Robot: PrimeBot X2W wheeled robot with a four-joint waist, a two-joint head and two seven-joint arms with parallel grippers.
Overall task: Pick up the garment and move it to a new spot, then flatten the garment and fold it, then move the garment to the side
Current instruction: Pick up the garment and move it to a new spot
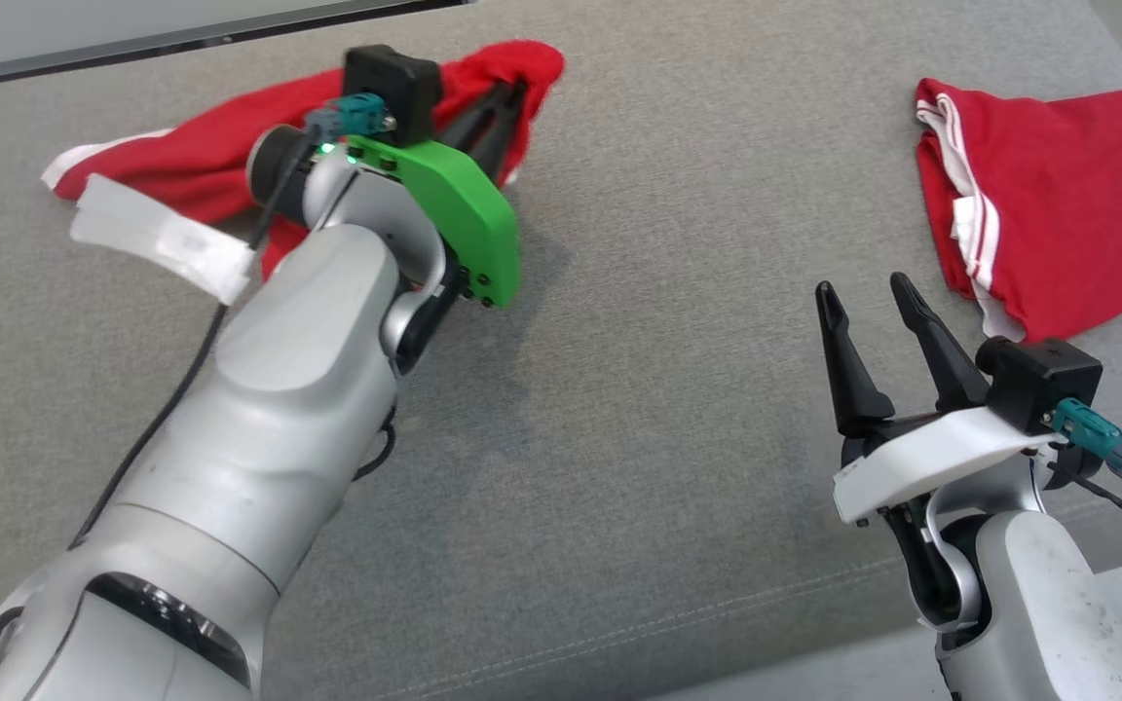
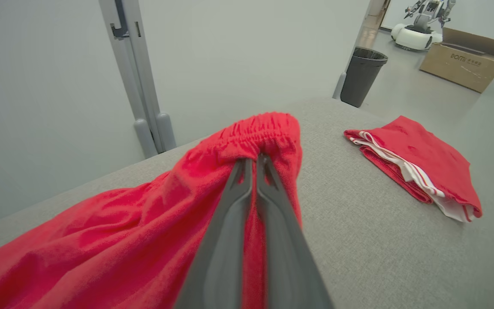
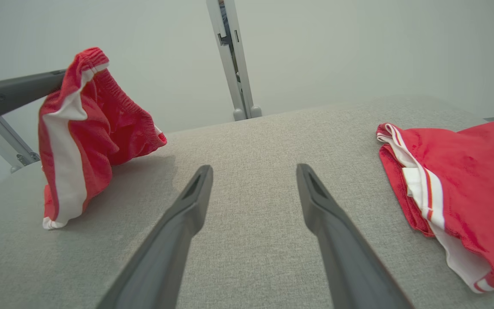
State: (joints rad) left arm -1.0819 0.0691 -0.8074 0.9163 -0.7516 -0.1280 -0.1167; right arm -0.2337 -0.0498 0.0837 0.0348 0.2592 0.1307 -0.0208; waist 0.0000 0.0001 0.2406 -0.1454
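1. Closest to the robot: the right gripper (image 1: 863,289) sits low over the grey table (image 1: 619,438). Its fingers are spread wide with nothing between them, pointing out across the cloth top.
2. The left arm (image 1: 308,370) is stretched forward toward the far left part of the table, with the wrist tipped so the fingers point away from the robot.
3. At the end of it, the left gripper (image 2: 255,161) is pinched tight on the elastic waistband of the red garment (image 3: 97,128). The waistband end is up in the air. The rest hangs down showing a white side stripe, and the bottom hem touches the table.
4. So I'd call this the pick-up-and-move step. My guess for the next move: keep that pinch, carry the garment over the open middle of the table and lay it down so both grippers can spread it flat. The trailing hem could drag and bunch up.
5. Far right there's a folded red pair (image 1: 1058,224), well apart from all this.
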